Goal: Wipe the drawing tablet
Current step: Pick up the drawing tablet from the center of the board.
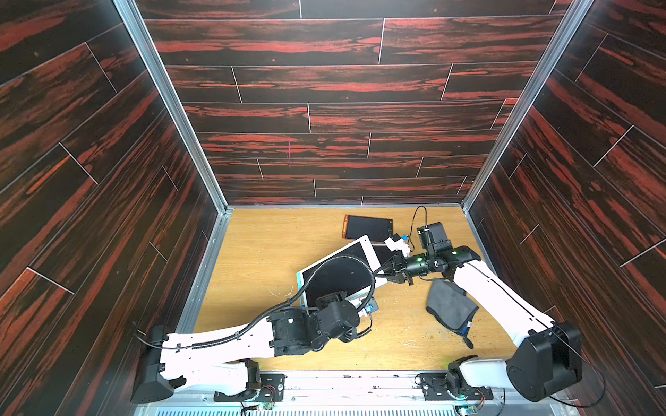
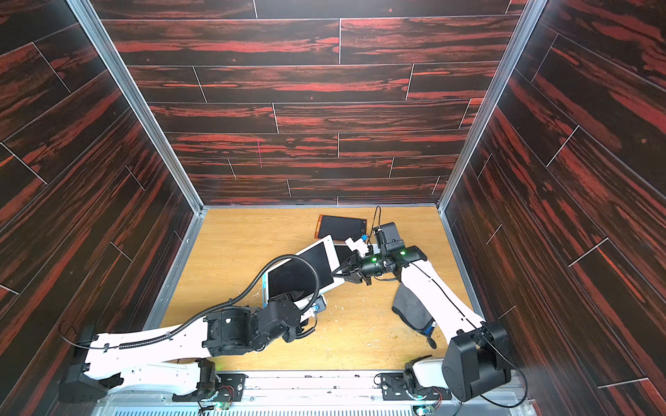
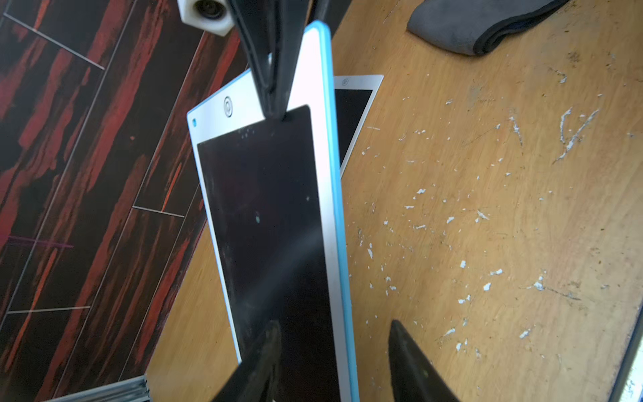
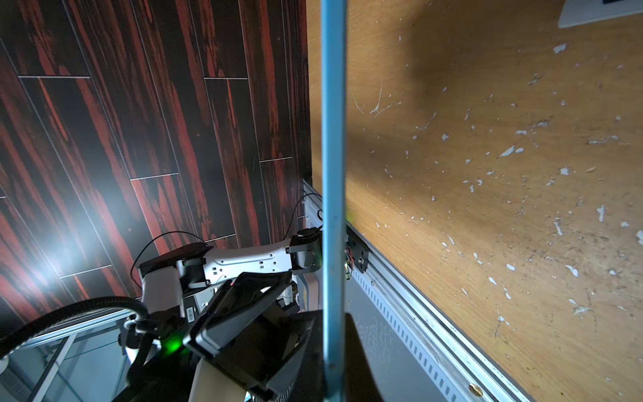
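The drawing tablet (image 1: 338,277) (image 2: 292,273) has a white front, a blue rim and a black screen. It is lifted off the table and tilted. My right gripper (image 1: 378,273) (image 2: 335,274) is shut on its far bezel, and the left wrist view shows those fingers (image 3: 271,76) clamped there. In the right wrist view the tablet's blue edge (image 4: 333,139) runs straight into the right gripper (image 4: 334,348). My left gripper (image 3: 334,334) (image 1: 347,297) is open at the tablet's near end. One finger (image 3: 268,348) lies over the screen (image 3: 264,209). The other stands past the blue rim with bare wood between them.
A grey cloth (image 1: 450,306) (image 2: 412,306) (image 3: 480,24) lies crumpled on the wooden table (image 1: 270,252), to the right under my right forearm. An orange-rimmed tablet (image 1: 367,228) (image 2: 340,227) lies at the back. A second white tablet (image 3: 355,115) lies flat beneath the lifted one. Dark walls enclose three sides.
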